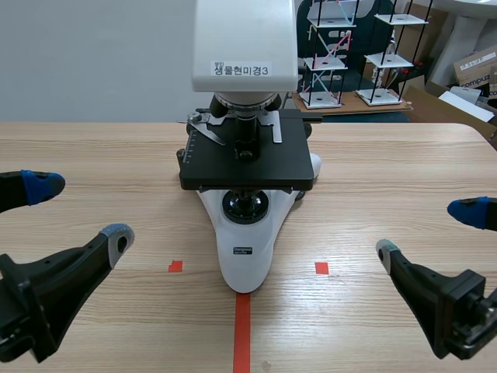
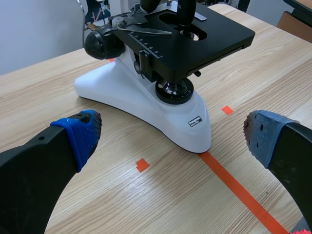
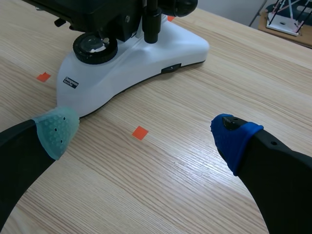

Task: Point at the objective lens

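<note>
White microscope (image 1: pixel 245 233) stands centre frame, its objective lens (image 1: pixel 246 130) above the black stage (image 1: pixel 287 159). My left gripper (image 1: pixel 79 211), lower left, and right gripper (image 1: pixel 428 231), lower right, gape wide, empty.

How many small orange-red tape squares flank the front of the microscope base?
2: one tape square beside the microscope base on the left arm's side, another square on the right arm's side. More may be hidden behind the microscope.

objective lens (image 1: pixel 247 136) is a short black barrel, pointing straight down from the white microscope (image 1: pixel 245 256), tip just over the black stage (image 1: pixel 217 167).
</note>
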### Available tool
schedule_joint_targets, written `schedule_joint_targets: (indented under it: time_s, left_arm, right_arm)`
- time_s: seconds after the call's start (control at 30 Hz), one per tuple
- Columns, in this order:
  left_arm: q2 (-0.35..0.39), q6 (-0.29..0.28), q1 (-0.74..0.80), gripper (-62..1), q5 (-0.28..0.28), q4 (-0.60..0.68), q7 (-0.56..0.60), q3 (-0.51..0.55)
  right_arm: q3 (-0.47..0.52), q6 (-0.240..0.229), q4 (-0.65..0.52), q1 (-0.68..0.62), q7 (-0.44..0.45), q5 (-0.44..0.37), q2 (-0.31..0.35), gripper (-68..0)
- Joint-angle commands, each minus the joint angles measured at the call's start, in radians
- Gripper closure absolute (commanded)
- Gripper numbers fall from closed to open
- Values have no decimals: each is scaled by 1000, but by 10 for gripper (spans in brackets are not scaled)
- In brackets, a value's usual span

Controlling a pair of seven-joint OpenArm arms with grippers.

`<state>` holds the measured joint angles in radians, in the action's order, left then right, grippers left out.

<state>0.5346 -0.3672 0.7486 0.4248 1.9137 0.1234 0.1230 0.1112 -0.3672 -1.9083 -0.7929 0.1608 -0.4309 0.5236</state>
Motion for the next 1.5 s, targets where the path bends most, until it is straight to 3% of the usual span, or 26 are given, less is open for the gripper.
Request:
schedule_joint_targets:
  time_s: [0.0,0.43,1.47]
  left_arm:
    - [-2,2,2,-615,9,12,14,1]
    - [-2,6,-2,-615,9,12,14,1]
    - [-2,6,-4,-615,9,12,14,1]
  right_arm:
    - [12,0,-17,24,11,-7,8,-595]
    - [12,3,-17,31,71,-7,8,-595]
    - [12,3,-17,31,69,-6,8,-591]
